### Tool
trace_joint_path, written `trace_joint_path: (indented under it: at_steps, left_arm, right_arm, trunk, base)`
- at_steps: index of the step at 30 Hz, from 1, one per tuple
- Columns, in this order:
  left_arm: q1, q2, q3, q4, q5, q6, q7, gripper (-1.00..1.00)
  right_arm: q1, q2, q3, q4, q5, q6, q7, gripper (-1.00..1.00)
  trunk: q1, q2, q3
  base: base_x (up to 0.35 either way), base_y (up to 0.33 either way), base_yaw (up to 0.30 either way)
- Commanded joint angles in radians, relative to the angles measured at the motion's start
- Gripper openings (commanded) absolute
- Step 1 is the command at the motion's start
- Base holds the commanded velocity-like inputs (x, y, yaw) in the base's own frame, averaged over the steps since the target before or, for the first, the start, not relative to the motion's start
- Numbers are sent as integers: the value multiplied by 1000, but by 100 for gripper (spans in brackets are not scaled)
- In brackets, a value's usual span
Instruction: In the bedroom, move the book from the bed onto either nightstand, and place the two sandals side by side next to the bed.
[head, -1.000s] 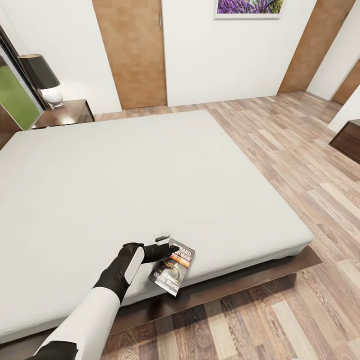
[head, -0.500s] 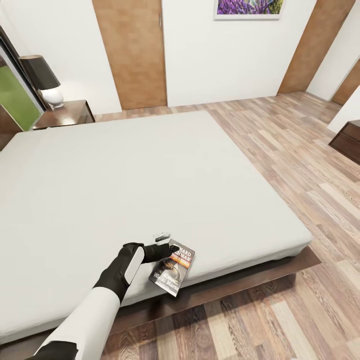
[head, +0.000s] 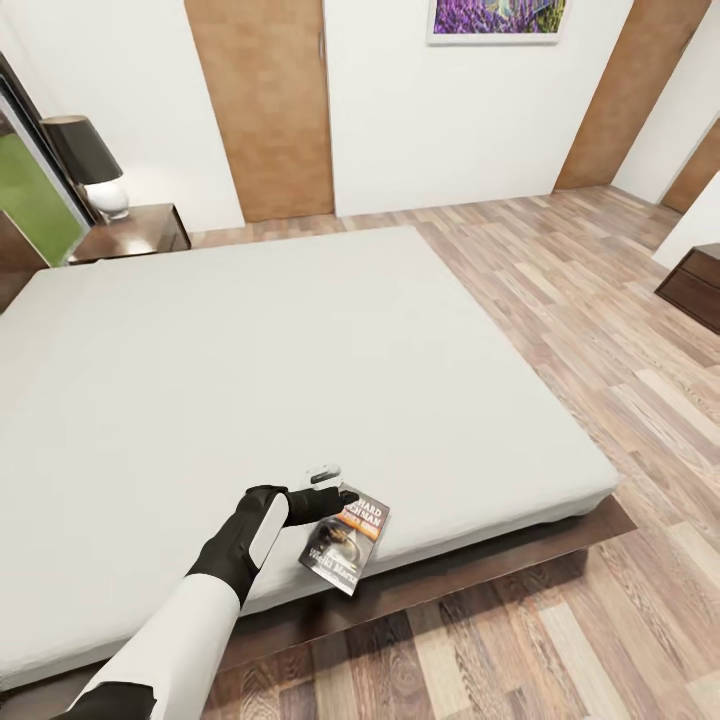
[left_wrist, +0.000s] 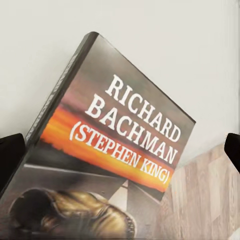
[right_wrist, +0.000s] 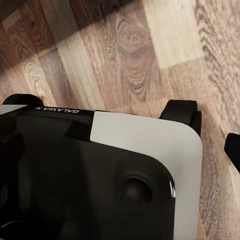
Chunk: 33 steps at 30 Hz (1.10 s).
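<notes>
The book (head: 346, 541) lies at the near edge of the bed (head: 260, 370), one corner jutting past the mattress over the wooden frame, while the left gripper (head: 338, 500) rests at its top end, fingers spread wide on either side, clasping nothing.

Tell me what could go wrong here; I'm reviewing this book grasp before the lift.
The paperback lies at the mattress edge, one corner overhanging the frame; a nudge from the left gripper might tip it to the floor. The fingers straddle one end, so it may pivot when lifted.
</notes>
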Motion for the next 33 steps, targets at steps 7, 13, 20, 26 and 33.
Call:
trace_joint_path:
  at_steps: [7,13,20,26,33]
  left_arm:
    - [0,0,0,-1,1,5,-1,100]
    - [0,0,0,-1,1,5,-1,100]
    - [0,0,0,-1,1,5,-1,100]
    - [0,0,0,-1,1,5,-1,100]
    - [0,0,0,-1,1,5,-1,100]
  right_arm:
    - [-1,0,-4,3,-2,-3,4,100]
    - [-1,0,-4,3,-2,-3,4,100]
    - [-1,0,-4,3,-2,-3,5,100]
    - [-1,0,-4,3,-2,-3,4,100]
    - [-1,0,-4,3,-2,-3,4,100]
  trunk:
    - [-15,28,12]
    - [-38,70,31]
    - [-65,119,53]
    - [-88,161,72]
    - [-115,210,93]
  base:
    - [0,0,0]
    - [0,0,0]
    - [0,0,0]
    - [0,0,0]
    - [0,0,0]
